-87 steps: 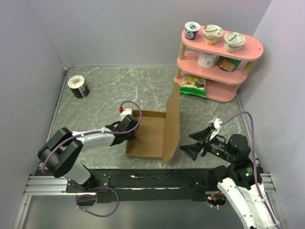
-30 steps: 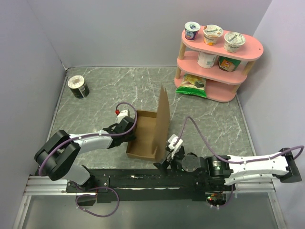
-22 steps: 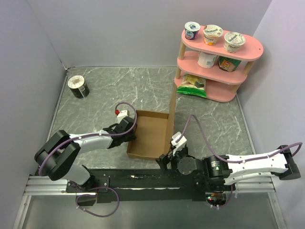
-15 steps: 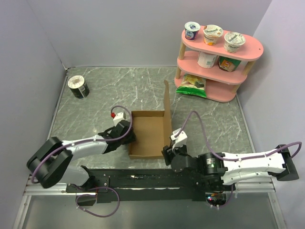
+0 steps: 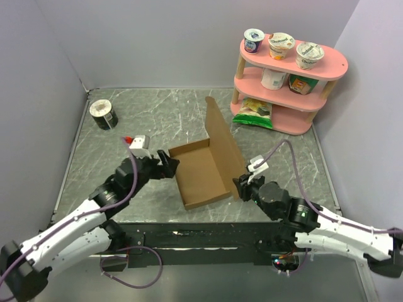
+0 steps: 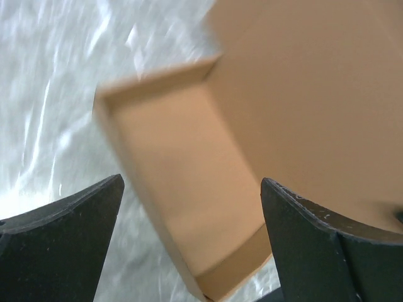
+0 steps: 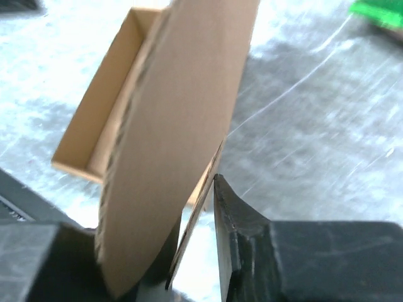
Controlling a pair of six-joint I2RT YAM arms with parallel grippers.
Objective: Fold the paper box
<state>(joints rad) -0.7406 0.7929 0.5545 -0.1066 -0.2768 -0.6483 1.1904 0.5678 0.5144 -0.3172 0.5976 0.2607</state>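
The paper box (image 5: 200, 175) is a shallow brown cardboard tray in the middle of the table, turned at a slant, with its lid (image 5: 220, 139) standing up along the right side. My left gripper (image 5: 168, 164) hovers open just off the tray's left wall, touching nothing. In the left wrist view the box (image 6: 189, 170) lies below the wide-apart fingers (image 6: 69, 214) of this gripper (image 6: 192, 182). My right gripper (image 5: 241, 185) is at the box's near right corner. In the right wrist view it (image 7: 189, 217) is shut on the standing cardboard (image 7: 182, 126), the left finger hidden behind it.
A pink three-tier shelf (image 5: 327, 63) with yogurt cups stands at the back right, a green packet (image 5: 255, 111) at its foot. A dark tin (image 5: 103, 114) lies at the back left. Grey walls close in both sides.
My left gripper let go of the box's left wall, opened and drew back. My right gripper closed on the lid side. The box swung round and its lid leaned further over.
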